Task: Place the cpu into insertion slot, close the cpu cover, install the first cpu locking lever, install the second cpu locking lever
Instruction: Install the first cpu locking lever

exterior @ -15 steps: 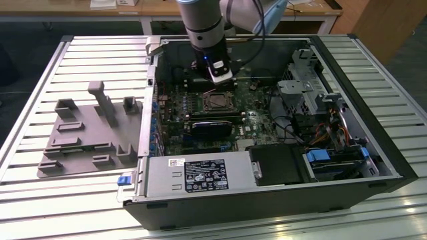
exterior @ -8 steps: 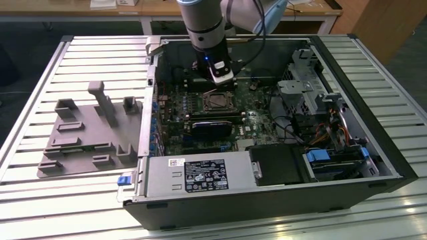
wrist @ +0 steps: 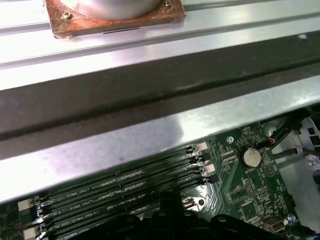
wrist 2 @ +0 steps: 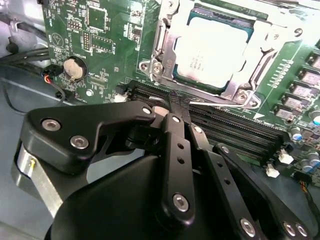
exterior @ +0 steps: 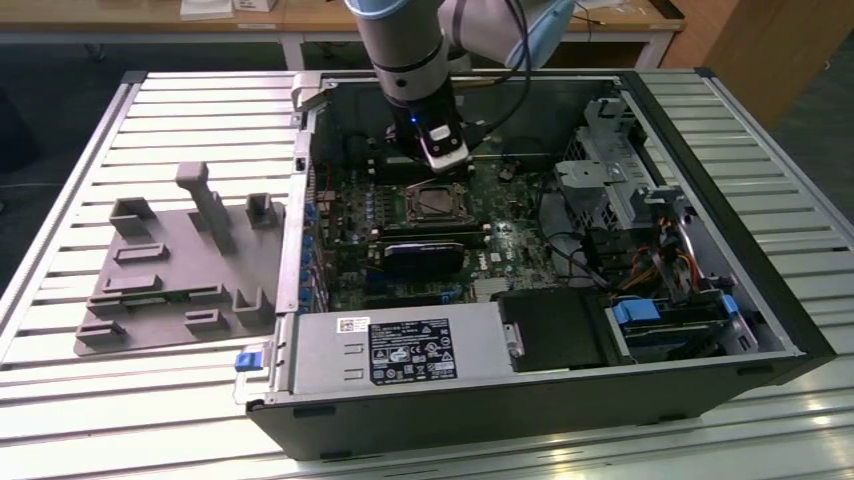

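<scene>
arm reaches down into the open pc case (exterior: pixel 534 400) on the slat table (exterior: pixel 134 120). gripper (exterior: pixel 441 158) hangs low, just beside the slot (exterior: pixel 433 203). in the second wrist view the gripper (wrist 2: pixel 175 104) is closed, tips pressed together, nothing seen btw them. tips sit over the long ram slots (wrist 2: pixel 235 132). cpu (wrist 2: pixel 210 50) lies flat in the slot on the green board (wrist 2: pixel 100 45), w/ the cover (wrist 2: pixel 161 42) down around it. a thin rod (wrist 2: pixel 220 104) runs along the cover's edge, right by the tips; can't tell if they touch. grey tray (exterior: pixel 160 280) sits on the table at the exterior view's left.
</scene>
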Robot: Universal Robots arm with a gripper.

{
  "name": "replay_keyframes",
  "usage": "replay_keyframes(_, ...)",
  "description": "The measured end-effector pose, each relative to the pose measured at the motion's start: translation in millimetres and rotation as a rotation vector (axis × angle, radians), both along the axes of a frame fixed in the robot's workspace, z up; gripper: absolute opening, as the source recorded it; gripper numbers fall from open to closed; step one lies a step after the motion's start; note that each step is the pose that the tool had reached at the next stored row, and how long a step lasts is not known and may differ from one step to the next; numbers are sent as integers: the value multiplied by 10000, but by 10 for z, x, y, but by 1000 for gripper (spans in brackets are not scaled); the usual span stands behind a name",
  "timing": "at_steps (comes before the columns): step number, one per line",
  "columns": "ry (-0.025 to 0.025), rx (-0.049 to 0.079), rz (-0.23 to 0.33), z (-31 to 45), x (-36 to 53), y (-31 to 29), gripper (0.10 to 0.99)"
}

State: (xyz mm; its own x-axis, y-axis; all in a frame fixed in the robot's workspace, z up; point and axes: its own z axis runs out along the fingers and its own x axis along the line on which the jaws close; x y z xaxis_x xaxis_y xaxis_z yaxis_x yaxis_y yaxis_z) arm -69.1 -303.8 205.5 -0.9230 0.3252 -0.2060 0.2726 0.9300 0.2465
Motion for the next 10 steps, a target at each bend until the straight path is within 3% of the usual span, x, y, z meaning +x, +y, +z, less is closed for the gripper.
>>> replay_keyframes(6,-276,7,125,-32,-47,0,106)
replay_keyframes(8,-341,7,132,-38,-81,0,106)
replay_keyframes(10,-366,2,133,-46,-97,1,106)
